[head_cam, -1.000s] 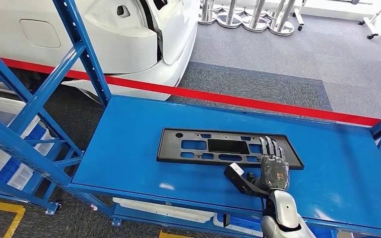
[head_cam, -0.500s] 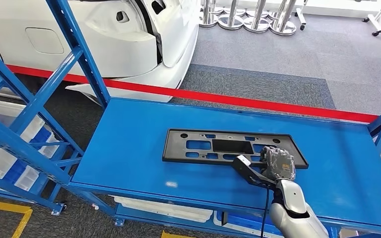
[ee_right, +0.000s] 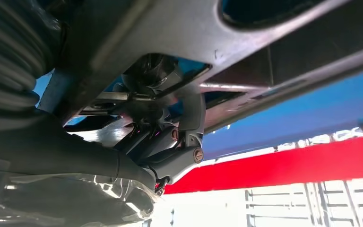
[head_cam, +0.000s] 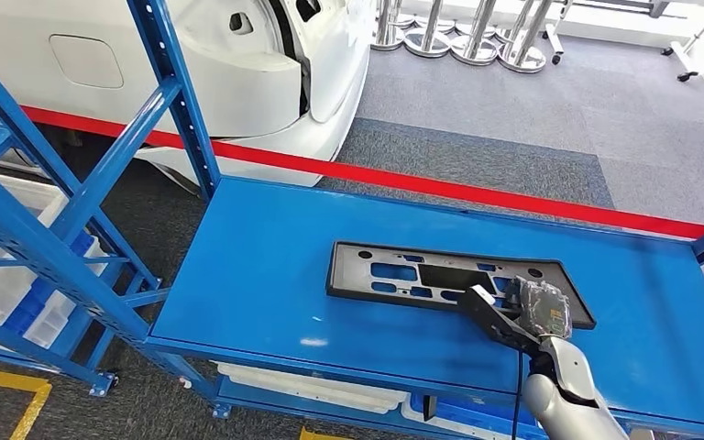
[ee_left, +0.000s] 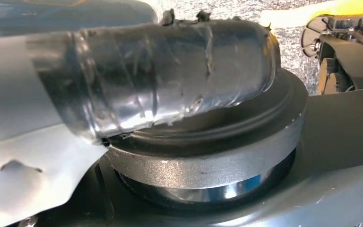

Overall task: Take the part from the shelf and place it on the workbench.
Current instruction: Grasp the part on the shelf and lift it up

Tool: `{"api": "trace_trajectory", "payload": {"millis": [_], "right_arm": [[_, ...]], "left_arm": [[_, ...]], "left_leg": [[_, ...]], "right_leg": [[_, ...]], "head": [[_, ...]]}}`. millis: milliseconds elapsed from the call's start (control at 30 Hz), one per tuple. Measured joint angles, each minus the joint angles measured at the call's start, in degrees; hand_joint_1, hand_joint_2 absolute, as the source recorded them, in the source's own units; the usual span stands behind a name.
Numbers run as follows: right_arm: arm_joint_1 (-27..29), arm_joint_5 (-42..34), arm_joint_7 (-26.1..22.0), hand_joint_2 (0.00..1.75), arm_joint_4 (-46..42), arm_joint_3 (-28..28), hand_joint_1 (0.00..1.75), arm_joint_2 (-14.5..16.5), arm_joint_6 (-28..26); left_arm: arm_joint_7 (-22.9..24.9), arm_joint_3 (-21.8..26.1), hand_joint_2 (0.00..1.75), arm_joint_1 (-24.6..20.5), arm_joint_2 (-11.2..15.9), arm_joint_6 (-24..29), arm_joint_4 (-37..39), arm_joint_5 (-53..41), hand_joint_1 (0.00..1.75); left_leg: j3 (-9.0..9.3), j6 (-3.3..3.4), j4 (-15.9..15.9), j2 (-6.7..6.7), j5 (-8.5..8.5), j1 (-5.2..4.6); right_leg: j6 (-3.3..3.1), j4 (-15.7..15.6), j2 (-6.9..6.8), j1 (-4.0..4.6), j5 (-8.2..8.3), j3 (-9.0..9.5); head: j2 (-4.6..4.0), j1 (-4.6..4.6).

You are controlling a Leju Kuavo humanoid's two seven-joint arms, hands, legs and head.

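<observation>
Blue shelf (head_cam: pixel 266 275), one black part (head_cam: pixel 422 275) under one right hand (head_cam: pixel 539 308).

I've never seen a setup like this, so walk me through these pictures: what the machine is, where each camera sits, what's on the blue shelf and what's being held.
This is a two-armed walking robot. The wide picture looks down from its head. Its right hand rests curled on the near edge of a flat black plastic panel with cut-outs, lying on the blue shelf. It is gripping the panel. The other two pictures come from cameras at its wrists; the right one shows the panel close up. A white car stands behind red tape.
</observation>
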Motion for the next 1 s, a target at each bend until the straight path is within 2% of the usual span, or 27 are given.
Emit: {"api": "trace_trajectory", "payload": {"millis": [33, 67, 133, 167, 200, 233, 300, 333, 367, 433, 467, 500, 533, 567, 600, 633, 667, 767, 833, 867, 933, 967, 1000], "right_arm": [[0.4, -2.1, -0.7, 1.75, -1.2, -0.2, 1.75, 0.0, -0.5], [0.8, -4.5, -1.5, 1.75, -2.7, -0.3, 1.75, 0.0, -1.2], [2.3, -10.9, -4.1, 1.75, -7.3, -1.2, 1.75, -0.1, -3.2], [3.4, -14.7, -5.8, 1.75, -10.2, -1.7, 1.75, 0.0, -4.5], [4.9, -18.8, -7.7, 1.75, -13.5, -2.2, 1.75, 0.1, -5.8], [6.6, -22.8, -9.5, 1.75, -16.9, -2.7, 1.75, 0.3, -7.1], [10.3, -30.2, -12.0, 1.75, -24.9, -3.1, 1.75, 0.8, -9.9], [12.0, -33.0, -12.7, 1.75, -29.2, -3.2, 1.75, 0.9, -11.2], [13.5, -34.9, -12.9, 1.75, -33.6, -3.4, 1.75, 0.9, -12.4], [15.5, -36.4, -12.9, 1.75, -40.8, -3.9, 1.75, 0.9, -13.9], [16.1, -36.9, -13.1, 1.75, -43.6, -4.1, 1.75, 0.8, -14.3], [16.8, -37.2, -13.5, 1.75, -45.9, -4.4, 1.75, 0.8, -14.6], [17.4, -37.7, -14.2, 1.75, -48.1, -4.6, 1.75, 0.7, -15.0], [18.1, -38.0, -14.9, 1.75, -50.4, -4.8, 1.75, 0.6, -15.5], [18.7, -38.3, -15.6, 1.75, -52.7, -5.1, 1.75, 0.5, -16.2], [19.2, -38.3, -16.1, 1.75, -55.1, -5.4, 1.75, 0.4, -16.9], [19.6, -38.1, -16.4, 1.75, -57.4, -5.7, 1.75, 0.2, -17.6], [20.7, -37.0, -16.6, 1.75, -64.2, -6.7, 1.75, -0.5, -19.0], [21.3, -35.9, -16.7, 1.75, -68.5, -7.3, 1.75, -1.0, -19.3], [21.4, -35.3, -16.8, 1.75, -70.3, -7.5, 1.75, -1.1, -19.3], [22.0, -34.5, -17.0, 1.75, -73.0, -7.6, 1.75, -1.4, -19.4], [22.5, -34.4, -17.0, 1.75, -73.9, -7.6, 1.75, -1.4, -19.5], [22.9, -34.5, -17.0, 1.75, -74.5, -7.6, 1.75, -1.5, -19.5]], "left_arm": [[0.0, 0.0, 0.0, 0.0, 0.0, 0.1, 0.0, 0.3, 0.0], [0.0, 0.0, 0.0, 0.0, 0.0, 0.2, 0.0, 0.6, 0.0], [0.0, 0.0, 0.0, 0.0, -0.1, 0.4, -0.1, 1.4, 0.0], [0.0, 0.0, 0.0, 0.0, -0.1, 0.5, -0.2, 1.8, 0.0], [0.0, 0.0, 0.0, 0.0, -0.1, 0.6, -0.2, 2.2, 0.0], [0.0, 0.0, 0.0, 0.0, -0.1, 0.8, -0.2, 2.6, 0.0], [0.0, 0.1, 0.0, 0.0, 0.2, 1.5, -0.2, 3.5, 0.0], [0.0, 0.1, 0.0, 0.0, 0.3, 1.7, -0.2, 3.9, 0.0], [0.0, 0.1, 0.0, -0.1, 0.4, 2.0, -0.2, 4.2, 0.0], [0.2, 0.1, 0.0, -0.2, 0.5, 2.2, -0.3, 4.5, 0.0], [0.2, 0.1, 0.0, -0.3, 0.5, 2.3, -0.3, 4.5, 0.0], [0.2, 0.1, 0.0, -0.3, 0.6, 2.4, -0.3, 4.6, 0.0], [0.2, 0.1, 0.0, -0.2, 0.6, 2.5, -0.3, 4.7, 0.0], [0.1, 0.1, 0.0, -0.2, 0.7, 2.6, -0.3, 4.8, 0.0], [0.1, 0.1, 0.0, -0.1, 0.7, 2.7, -0.3, 5.0, 0.0], [0.0, 0.2, 0.0, 0.0, 0.7, 2.8, -0.3, 5.1, 0.0], [-0.1, 0.2, 0.0, 0.1, 0.7, 2.8, -0.3, 5.2, 0.0], [-0.4, 0.2, 0.0, 0.0, 0.6, 2.8, -0.3, 5.3, 0.0], [-0.7, 0.2, 0.0, 0.0, 0.5, 2.7, -0.3, 5.4, 0.0], [-0.8, 0.3, 0.0, -0.1, 0.5, 2.7, -0.4, 5.4, 0.0], [-1.0, 0.3, 0.0, -0.1, 0.4, 2.7, -0.4, 5.3, 0.0], [-1.0, 0.3, 0.0, -0.1, 0.4, 2.8, -0.4, 5.3, 0.0], [-1.1, 0.3, 0.0, -0.2, 0.3, 2.8, -0.4, 5.2, 0.0]], "left_leg": [[0.14, 0.01, -0.1, 0.0, 0.0, -0.22], [0.33, 0.05, -0.2, 0.05, 0.02, -0.36], [0.71, -0.01, -0.5, 0.2, 0.0, -0.59], [0.84, -0.09, -0.6, 0.28, -0.01, -0.64], [0.92, -0.22, -0.8, 0.31, -0.03, -0.73], [0.98, -0.38, -0.9, 0.3, -0.03, -0.85], [0.66, -0.81, -0.2, 0.29, -0.77, -1.13], [-0.21, -1.13, 1.5, 0.29, -2.06, -1.23], [-1.64, -1.47, 4.5, 0.29, -3.91, -1.21], [-5.33, -2.06, 12.1, 0.34, -7.51, -0.97], [-6.58, -2.28, 14.8, 0.35, -8.07, -0.88], [-6.93, -2.48, 15.3, 0.36, -7.42, -0.81], [-6.3, -2.66, 13.6, 0.36, -5.67, -0.72], [-4.9, -2.81, 10.2, 0.37, -3.25, -0.62], [-3.38, -2.83, 6.5, 0.38, -1.35, -0.55], [-2.21, -2.6, 3.5, 0.35, -0.22, -0.53], [-1.66, -2.18, 1.7, 0.3, 0.2, -0.57], [-1.75, -0.83, 1.0, 0.13, -0.05, -0.66], [-1.29, -0.34, 0.8, 0.14, 0.06, -0.32], [-1.06, -0.17, 0.7, 0.19, 0.12, -0.12], [-1.03, 0.0, 0.7, 0.23, 0.16, -0.01], [-1.03, 0.0, 0.7, 0.21, 0.15, 0.05], [-1.0, -0.02, 0.7, 0.16, 0.13, 0.11]], "right_leg": [[-0.8, -2.5, 0.03, 0.29, 1.71, 1.17], [-1.93, -6.5, 0.04, 0.8, 3.85, 3.11], [-4.01, -14.6, 0.15, 2.32, 7.03, 7.15], [-4.59, -16.9, 0.19, 2.91, 7.65, 8.29], [-4.78, -18.0, 0.26, 3.25, 7.84, 8.82], [-4.77, -18.5, 0.31, 3.19, 8.01, 8.97], [-4.15, -19.6, 0.17, 2.63, 8.83, 9.59], [-3.87, -20.2, 0.05, 2.29, 9.26, 9.82], [-3.64, -20.5, -0.09, 2.02, 9.59, 9.91], [-3.68, -20.3, -0.34, 1.84, 9.63, 9.57], [-3.65, -20.2, -0.41, 1.77, 9.55, 9.48], [-3.58, -20.0, -0.44, 1.68, 9.36, 9.44], [-3.46, -19.6, -0.44, 1.57, 9.06, 9.43], [-3.27, -19.1, -0.41, 1.44, 8.65, 9.41], [-3.01, -18.4, -0.36, 1.38, 8.15, 9.22], [-2.72, -17.5, -0.31, 1.37, 7.65, 8.83], [-2.44, -16.8, -0.28, 1.39, 7.29, 8.38], [-1.85, -15.9, -0.32, 1.35, 6.88, 7.44], [-1.04, -13.7, -0.18, 1.17, 5.38, 6.48], [-0.5, -11.0, -0.09, 0.94, 3.89, 5.2], [0.47, -3.1, -0.02, 0.23, 0.6, 1.22], [0.77, 0.0, -0.01, -0.11, -0.12, -0.53], [0.96, 1.2, -0.02, -0.4, 0.27, -1.45]], "head": [[0.0, 0.01], [0.0, 0.0], [0.0, -0.02], [0.0, 0.0], [0.0, 0.02], [0.0, 0.11], [0.0, 0.03], [0.0, -0.09], [0.0, -0.23], [0.0, -0.39], [0.0, -0.39], [0.0, -0.38], [0.0, -0.38], [0.0, -0.4], [0.0, -0.43], [0.0, -0.46], [0.0, -0.46], [0.0, -0.51], [0.0, -0.38], [0.0, -0.27], [0.0, -0.07], [0.0, -0.07], [0.0, -0.07]]}}
